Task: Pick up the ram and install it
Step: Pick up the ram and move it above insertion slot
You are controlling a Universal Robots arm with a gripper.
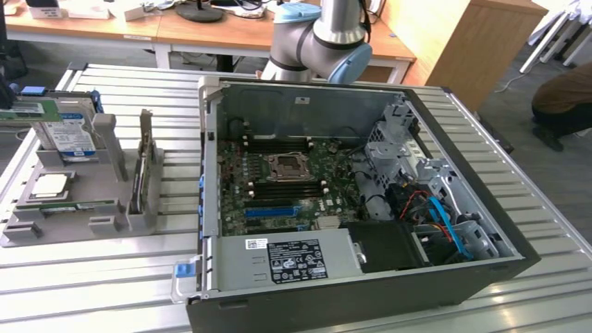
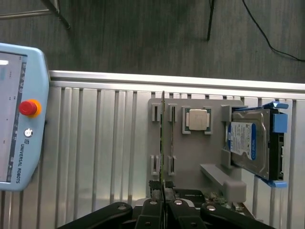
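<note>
Ribbed aluminium table (image 1: 93, 277) carries everything: a grey fixture tray (image 1: 65, 232) toward the exterior view's left and an open computer case (image 1: 500, 229) across the middle and right, the two just beside each other. Wooden desks (image 1: 249, 31) stand behind, and a person (image 1: 564, 97) is partly in view at the exterior view's right, off the table. Grey carpet (image 2: 143, 33) lies beyond the table's railed edge, near a teach pendant (image 2: 19, 114) (red stop button showing).

The ram (image 1: 79, 206) stands on edge in the tray's near slots, just beside the processor (image 1: 51, 184). The hard drive (image 1: 65, 135) is behind them, and a tall expansion card (image 1: 145, 159) stands on the tray's case side. Bare slats lie in front of the tray.

The arm (image 1: 324, 35) rises behind the case. The gripper (image 2: 162, 206) is clenched, fingertips pressed together, above the tray in line with the ram's thin edge.
</note>
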